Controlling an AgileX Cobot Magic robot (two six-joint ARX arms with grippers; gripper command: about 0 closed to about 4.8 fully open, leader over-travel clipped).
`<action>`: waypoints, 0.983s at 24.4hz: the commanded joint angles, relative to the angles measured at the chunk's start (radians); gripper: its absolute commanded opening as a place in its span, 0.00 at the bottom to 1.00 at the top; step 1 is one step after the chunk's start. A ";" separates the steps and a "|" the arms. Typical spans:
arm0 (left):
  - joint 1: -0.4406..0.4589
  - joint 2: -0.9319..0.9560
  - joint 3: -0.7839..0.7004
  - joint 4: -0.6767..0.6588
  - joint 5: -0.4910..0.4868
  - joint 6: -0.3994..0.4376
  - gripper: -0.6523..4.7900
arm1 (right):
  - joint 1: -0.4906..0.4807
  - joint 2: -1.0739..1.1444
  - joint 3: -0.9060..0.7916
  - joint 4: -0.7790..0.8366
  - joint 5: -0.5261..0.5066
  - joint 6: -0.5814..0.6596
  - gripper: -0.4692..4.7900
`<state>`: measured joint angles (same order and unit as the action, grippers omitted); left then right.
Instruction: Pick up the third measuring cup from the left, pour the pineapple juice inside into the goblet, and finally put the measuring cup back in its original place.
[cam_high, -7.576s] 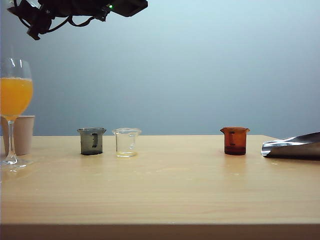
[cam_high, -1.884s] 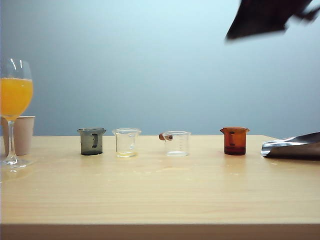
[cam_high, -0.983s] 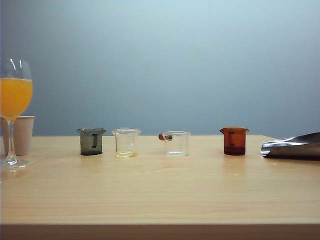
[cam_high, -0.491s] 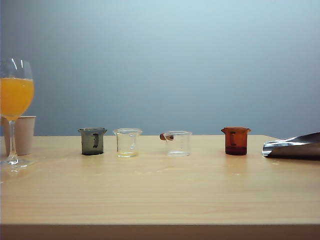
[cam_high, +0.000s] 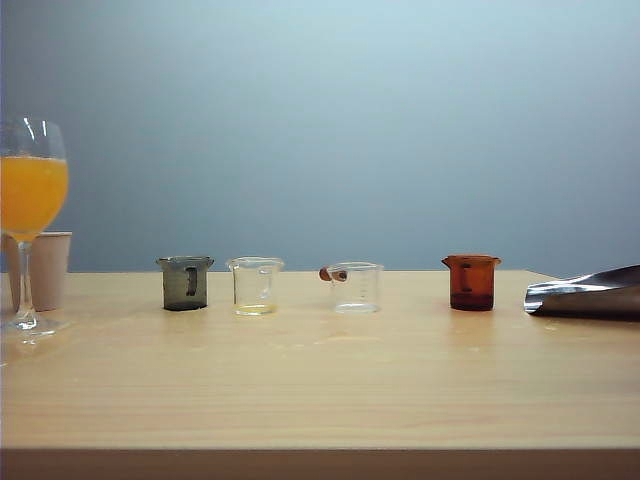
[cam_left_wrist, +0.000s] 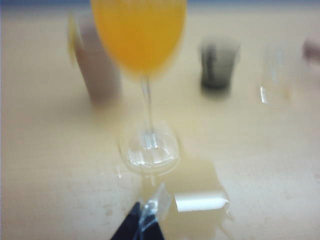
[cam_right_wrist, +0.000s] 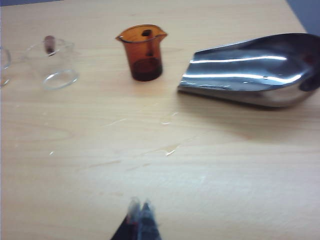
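Note:
The third measuring cup (cam_high: 355, 287), clear with a reddish-brown stick handle (cam_high: 333, 274), stands upright on the table in the row of cups, and looks empty. In the right wrist view it (cam_right_wrist: 52, 65) stands far beyond my right gripper (cam_right_wrist: 140, 210), whose tips are shut on nothing. No pineapple juice shows in that cup. The goblet (cam_high: 30, 220) at the far left holds orange liquid. Its foot (cam_left_wrist: 149, 150) lies just ahead of my left gripper (cam_left_wrist: 145, 220), which is shut and empty. Neither gripper appears in the exterior view.
A beige paper cup (cam_high: 45, 270) stands behind the goblet. A grey cup (cam_high: 185, 283) and a clear cup (cam_high: 255, 286) with a yellow trace stand left of the third cup, an amber cup (cam_high: 472, 282) to its right. A metal scoop (cam_high: 585, 293) lies far right. Small droplets (cam_right_wrist: 167, 150) dot the table.
The third measuring cup, absent from the row at first, stands there again. The dark arm seen at the upper right has left the exterior view. Nothing on the table moved in the last second.

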<state>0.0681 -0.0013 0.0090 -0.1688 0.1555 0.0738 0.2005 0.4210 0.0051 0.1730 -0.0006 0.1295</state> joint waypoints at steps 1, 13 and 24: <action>0.001 0.003 0.000 0.017 0.002 0.000 0.11 | -0.025 -0.005 -0.002 0.050 0.019 -0.003 0.10; 0.000 0.003 0.000 0.011 0.002 0.000 0.11 | -0.040 -0.029 -0.002 0.045 0.027 -0.003 0.11; -0.002 0.003 0.001 0.014 -0.006 0.006 0.11 | -0.175 -0.376 -0.004 -0.066 0.024 -0.003 0.11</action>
<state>0.0666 0.0017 0.0090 -0.1604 0.1551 0.0742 0.0387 0.0601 0.0048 0.0948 0.0235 0.1291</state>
